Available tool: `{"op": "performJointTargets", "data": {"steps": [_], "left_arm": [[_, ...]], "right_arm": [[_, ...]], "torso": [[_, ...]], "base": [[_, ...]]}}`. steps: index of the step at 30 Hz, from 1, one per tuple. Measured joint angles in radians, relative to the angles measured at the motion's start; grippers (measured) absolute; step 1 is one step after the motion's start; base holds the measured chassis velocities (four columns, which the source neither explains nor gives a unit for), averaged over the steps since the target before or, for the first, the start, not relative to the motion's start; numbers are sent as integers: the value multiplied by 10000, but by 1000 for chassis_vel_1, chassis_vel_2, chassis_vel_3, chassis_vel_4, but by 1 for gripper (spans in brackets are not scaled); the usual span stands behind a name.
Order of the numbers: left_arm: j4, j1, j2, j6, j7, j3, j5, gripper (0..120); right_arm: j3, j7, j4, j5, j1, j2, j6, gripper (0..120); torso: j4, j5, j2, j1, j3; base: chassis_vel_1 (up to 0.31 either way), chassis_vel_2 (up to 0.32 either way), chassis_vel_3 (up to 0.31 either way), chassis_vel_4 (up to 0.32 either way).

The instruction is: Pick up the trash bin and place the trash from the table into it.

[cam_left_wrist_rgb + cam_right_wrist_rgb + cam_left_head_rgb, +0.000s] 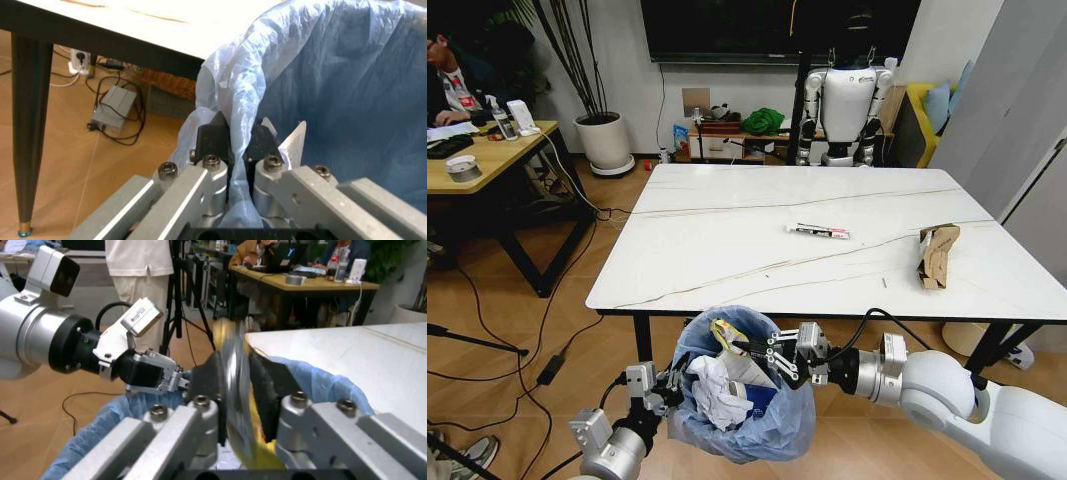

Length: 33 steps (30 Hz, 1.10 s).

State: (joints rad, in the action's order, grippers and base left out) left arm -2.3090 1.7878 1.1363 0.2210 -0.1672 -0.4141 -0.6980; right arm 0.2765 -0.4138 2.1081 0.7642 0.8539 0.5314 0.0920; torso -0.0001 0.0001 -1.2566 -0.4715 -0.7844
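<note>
At the bottom centre, the left gripper [670,384] pinches the rim of the blue-bagged trash bin [772,425] below the marble table [727,250], while the right gripper [745,350] clamps a yellow wrapper [724,333] over it.

Marble table [727,240] — white wrapper [818,231], brown paper bag [936,255].

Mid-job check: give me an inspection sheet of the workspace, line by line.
Surface: white marble-look table, mostly bare.
Job's things: blue-lined trash bin held below the table's near edge, litter inside; white tube-like wrapper and crumpled brown paper bag on the table.
Clutter: nothing seen.
Claws: left claw clamps the bin rim; right claw holds a yellow wrapper over the bin.
Cables: several on the floor at left.
Surroundings: wooden desk, white humanoid robot behind.
</note>
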Motion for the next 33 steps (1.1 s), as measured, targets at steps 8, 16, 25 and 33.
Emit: {"op": "performJointTargets", "data": {"steps": [8,16,25,33], "left_arm": [[3,66,72,0,0,-6,74,0],[58,331,141,0,1,12,237,0],[-53,461,60,1,1,-104,216,0],[-135,469,113,2,1,-170,215,0]], "right_arm": [[-243,4,-21,113,66,-13,55,45],[-956,869,-934,702,-715,841,265,72],[-1225,1931,-1930,755,-1243,1603,128,100],[-1312,2882,-3131,1044,-1795,2524,-283,100]], "torso": [[-2,-1,0,0,0],[2,-3,0,0,0],[0,0,0,0,0],[0,-1,0,0,-1]], "base": [[0,0,0,0],[0,0,0,0],[0,0,0,0],[0,0,0,0]]}}
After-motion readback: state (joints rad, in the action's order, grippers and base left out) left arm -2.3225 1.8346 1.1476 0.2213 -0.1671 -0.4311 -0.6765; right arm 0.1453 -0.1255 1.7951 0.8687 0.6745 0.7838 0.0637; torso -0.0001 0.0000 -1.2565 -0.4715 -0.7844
